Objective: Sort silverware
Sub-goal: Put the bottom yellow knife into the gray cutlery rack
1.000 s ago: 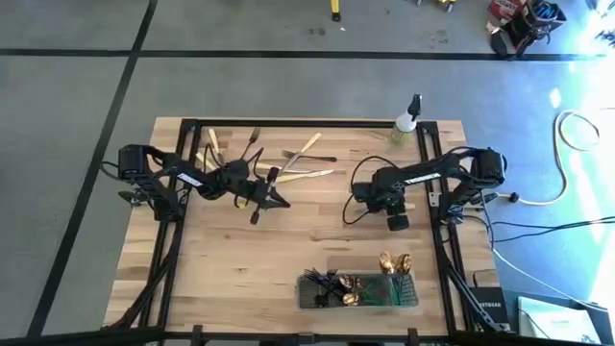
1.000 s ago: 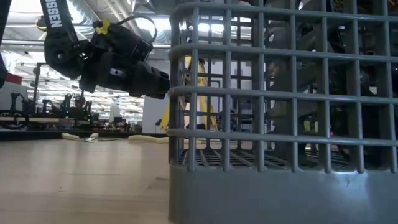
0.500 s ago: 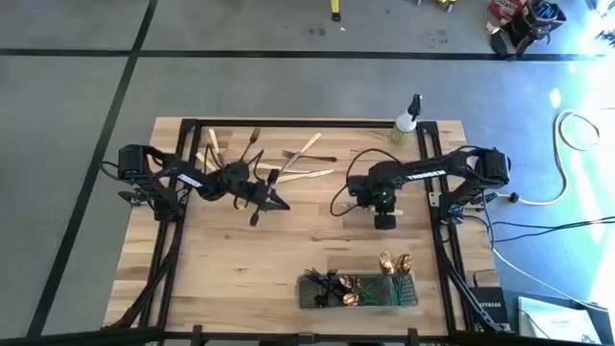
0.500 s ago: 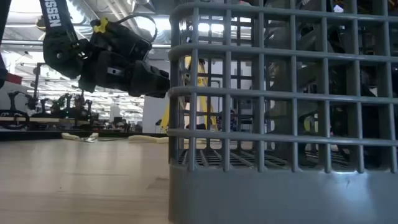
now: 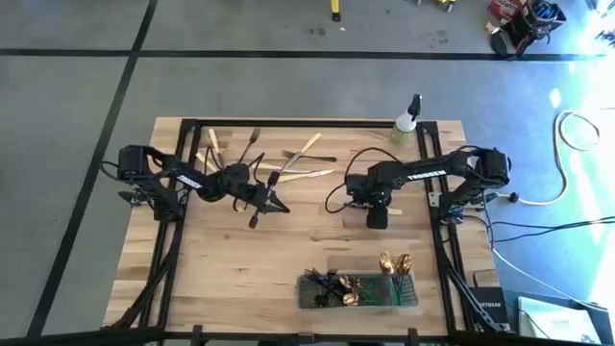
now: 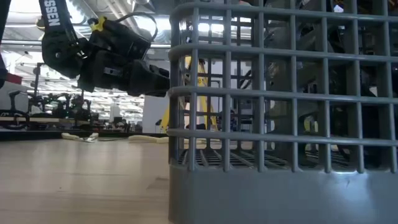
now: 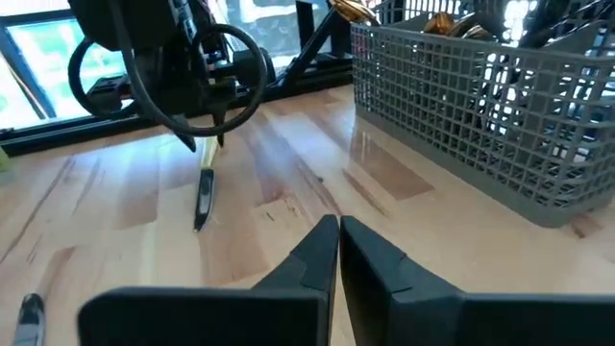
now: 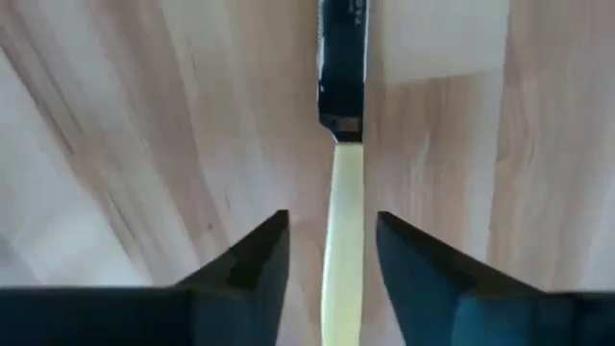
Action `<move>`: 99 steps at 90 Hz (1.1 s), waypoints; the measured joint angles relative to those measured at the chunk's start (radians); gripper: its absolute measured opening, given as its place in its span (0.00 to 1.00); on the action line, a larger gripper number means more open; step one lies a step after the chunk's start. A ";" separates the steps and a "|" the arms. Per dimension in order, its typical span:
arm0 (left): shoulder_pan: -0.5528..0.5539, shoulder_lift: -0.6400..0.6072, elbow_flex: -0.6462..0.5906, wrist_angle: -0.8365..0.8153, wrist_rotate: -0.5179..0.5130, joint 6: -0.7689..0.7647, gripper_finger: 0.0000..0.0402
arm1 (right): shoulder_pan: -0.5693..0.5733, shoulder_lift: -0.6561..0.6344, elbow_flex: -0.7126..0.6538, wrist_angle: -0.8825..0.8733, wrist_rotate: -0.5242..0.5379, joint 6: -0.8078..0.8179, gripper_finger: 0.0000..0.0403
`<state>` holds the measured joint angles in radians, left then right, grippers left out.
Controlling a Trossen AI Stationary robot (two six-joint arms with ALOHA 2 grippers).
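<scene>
A knife with a pale cream handle [image 8: 343,221] and a dark blade [image 8: 342,86] lies flat on the wooden table. My right gripper [image 8: 332,226] hangs over it, open, one finger on each side of the handle and apart from it. In the high view that gripper [image 5: 376,217] is at mid-table, right of centre, and it hides the knife. My left gripper [image 5: 279,204] hovers shut left of centre, with nothing between its fingers [image 7: 338,226]. More silverware [image 5: 259,154] lies loose at the far left. Other pieces stand in the grey caddy [image 5: 357,289].
The plastic caddy [image 6: 280,112] stands near the table's front edge, with gold spoons [image 5: 394,261] showing at its far rim. A small spray bottle [image 5: 410,115] stands at the far right corner. Bare wood lies between the two arms and in front of them.
My right gripper has moved toward the table's left edge, just slightly.
</scene>
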<state>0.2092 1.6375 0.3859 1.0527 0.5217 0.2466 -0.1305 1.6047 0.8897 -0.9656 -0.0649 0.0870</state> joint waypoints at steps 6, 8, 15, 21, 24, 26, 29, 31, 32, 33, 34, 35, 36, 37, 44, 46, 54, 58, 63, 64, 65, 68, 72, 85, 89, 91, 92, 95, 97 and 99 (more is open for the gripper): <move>0.000 0.000 0.000 0.000 0.000 0.000 0.00 | 0.000 0.000 -0.030 -0.018 0.022 0.040 0.40; 0.000 0.000 0.000 0.000 0.000 0.000 0.00 | 0.000 0.000 -0.043 -0.035 0.025 0.048 0.41; 0.000 0.000 0.000 -0.005 0.000 0.000 0.00 | 0.000 0.000 -0.079 -0.092 0.022 0.064 0.41; 0.000 0.000 0.000 -0.004 0.000 0.002 0.00 | -0.001 0.000 -0.091 -0.106 0.019 0.064 0.41; 0.000 0.000 0.000 -0.004 0.000 0.005 0.00 | -0.001 0.000 -0.092 -0.104 0.019 0.064 0.41; 0.000 0.000 0.000 -0.005 0.000 0.005 0.00 | -0.001 0.000 -0.092 -0.100 0.019 0.064 0.41; 0.000 0.000 0.000 -0.004 0.000 0.005 0.00 | -0.001 0.000 -0.090 -0.098 0.020 0.065 0.41; 0.000 0.000 0.000 -0.004 0.000 0.005 0.00 | -0.001 0.000 -0.089 -0.098 0.021 0.065 0.41; 0.000 0.000 0.000 -0.004 0.000 0.005 0.00 | -0.001 0.000 -0.088 -0.097 0.022 0.065 0.41; 0.000 0.000 0.000 -0.004 0.000 0.005 0.00 | -0.001 0.000 -0.088 -0.095 0.024 0.065 0.41; 0.000 0.000 0.000 -0.003 0.000 0.005 0.00 | -0.001 0.000 -0.088 -0.093 0.025 0.065 0.41; 0.000 0.000 0.000 -0.003 0.000 0.005 0.00 | -0.001 0.000 -0.088 -0.090 0.027 0.065 0.41; 0.000 0.000 0.000 -0.004 0.000 0.005 0.00 | -0.001 0.000 -0.088 -0.087 0.027 0.065 0.41; 0.000 0.000 0.000 -0.004 0.000 0.005 0.00 | -0.001 0.000 -0.088 -0.083 0.027 0.065 0.41; 0.000 0.000 0.000 -0.003 0.000 0.005 0.00 | -0.001 0.000 -0.103 -0.059 0.028 0.064 0.41; 0.000 0.000 0.000 -0.003 0.000 0.004 0.00 | -0.001 0.000 -0.110 -0.054 0.028 0.064 0.40; 0.000 0.000 0.000 -0.004 0.000 0.002 0.00 | -0.001 -0.001 -0.132 -0.031 0.027 0.064 0.38; 0.000 0.000 0.000 -0.003 0.000 0.002 0.00 | -0.001 -0.003 -0.138 -0.025 0.025 0.066 0.36; 0.000 0.000 0.000 -0.003 0.000 0.003 0.00 | -0.001 -0.003 -0.140 -0.021 0.022 0.069 0.33; 0.000 0.000 0.000 -0.003 0.000 0.004 0.00 | -0.001 -0.003 -0.140 -0.020 0.022 0.070 0.32; 0.000 0.000 0.000 -0.003 0.000 0.005 0.00 | -0.001 -0.003 -0.140 -0.019 0.022 0.071 0.31; 0.000 0.000 0.000 -0.003 0.000 0.006 0.00 | -0.001 -0.003 -0.139 -0.017 0.022 0.074 0.28; 0.000 0.000 0.000 -0.003 0.000 0.010 0.00 | 0.000 -0.003 -0.137 -0.017 0.022 0.075 0.25; 0.001 0.000 0.000 -0.003 0.000 0.012 0.00 | 0.000 -0.002 -0.134 -0.013 0.018 0.081 0.14; 0.001 0.000 0.000 -0.003 0.000 0.012 0.00 | 0.000 -0.003 -0.134 -0.013 0.019 0.090 0.12; 0.001 0.000 0.000 -0.003 0.000 0.012 0.00 | 0.000 -0.003 -0.134 -0.013 0.018 0.091 0.12; 0.001 0.000 0.000 -0.003 0.000 0.012 0.00 | 0.000 -0.003 -0.134 -0.012 0.018 0.093 0.12; 0.001 0.000 0.000 -0.003 0.000 0.012 0.00 | 0.000 -0.003 -0.134 -0.012 0.017 0.098 0.12; 0.001 0.000 0.000 -0.003 -0.001 0.012 0.00 | 0.000 -0.003 -0.134 -0.011 0.017 0.102 0.13; 0.001 0.000 0.000 -0.003 -0.001 0.012 0.00 | 0.000 -0.002 -0.134 -0.009 0.017 0.111 0.14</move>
<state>0.2104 1.6375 0.3862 1.0496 0.5209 0.2584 -0.1307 1.6024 0.7555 -0.9749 -0.0481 0.1977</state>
